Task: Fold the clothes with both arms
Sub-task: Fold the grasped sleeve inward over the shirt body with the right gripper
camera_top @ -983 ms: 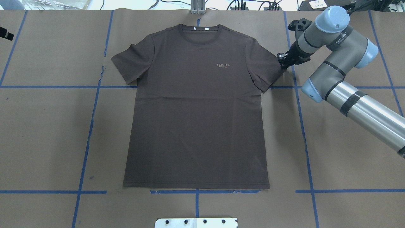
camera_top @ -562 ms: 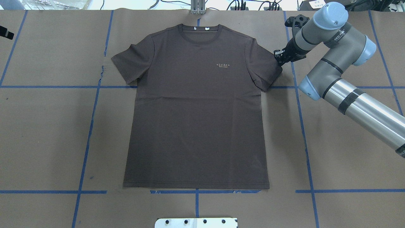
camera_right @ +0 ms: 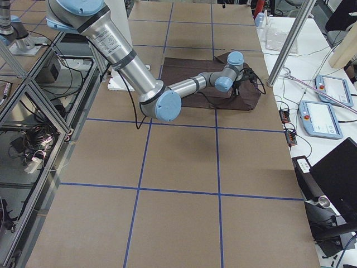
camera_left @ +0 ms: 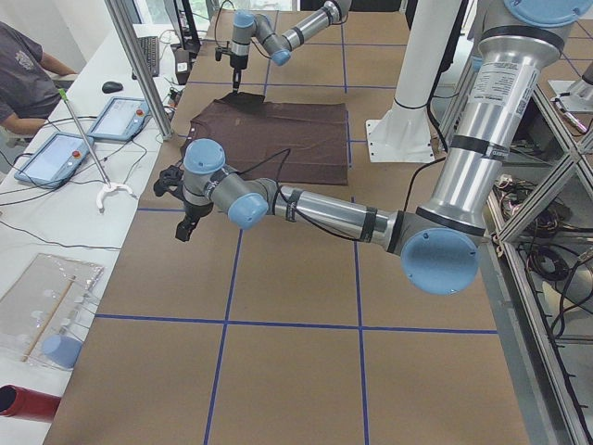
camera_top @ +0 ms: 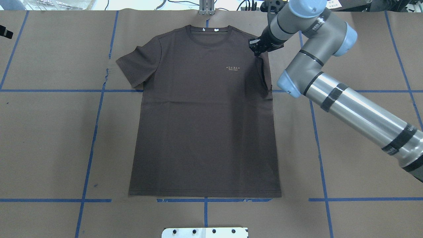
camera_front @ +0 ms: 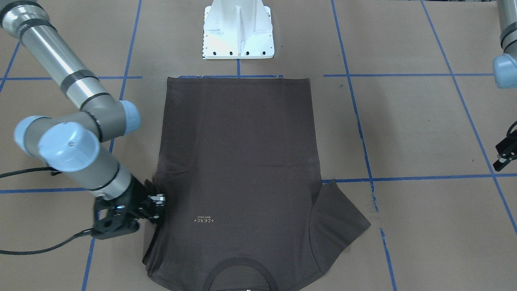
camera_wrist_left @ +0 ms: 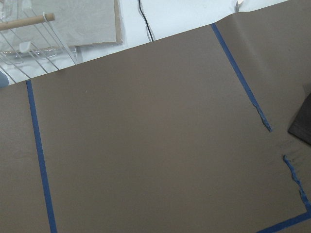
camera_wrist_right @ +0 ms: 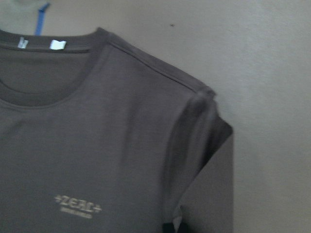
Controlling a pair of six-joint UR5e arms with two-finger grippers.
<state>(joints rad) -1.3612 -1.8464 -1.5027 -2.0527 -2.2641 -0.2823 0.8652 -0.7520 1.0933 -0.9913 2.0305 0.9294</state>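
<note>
The dark brown-grey T-shirt point(camera_top: 205, 125) lies flat, front up, collar at the table's far side, hem toward the robot base. My right gripper point(camera_top: 257, 46) is shut on its right sleeve and holds it folded inward over the shoulder; it also shows in the front-facing view point(camera_front: 156, 207). The right wrist view shows the doubled-over sleeve point(camera_wrist_right: 204, 145), the logo and the white neck labels. The shirt's other sleeve point(camera_top: 137, 67) lies spread out. My left gripper point(camera_front: 505, 155) hangs off to the left, apart from the shirt; its jaws are wide open.
The white pedestal base point(camera_front: 238, 32) stands just behind the hem. Blue tape lines point(camera_top: 92, 132) grid the brown table. A side table with tablets point(camera_left: 56, 153) and a seated person point(camera_left: 23, 69) are beyond the far edge.
My right gripper has moved left and away from the robot, carrying the right sleeve from lying spread out to folded over the shoulder. The left arm has barely moved.
</note>
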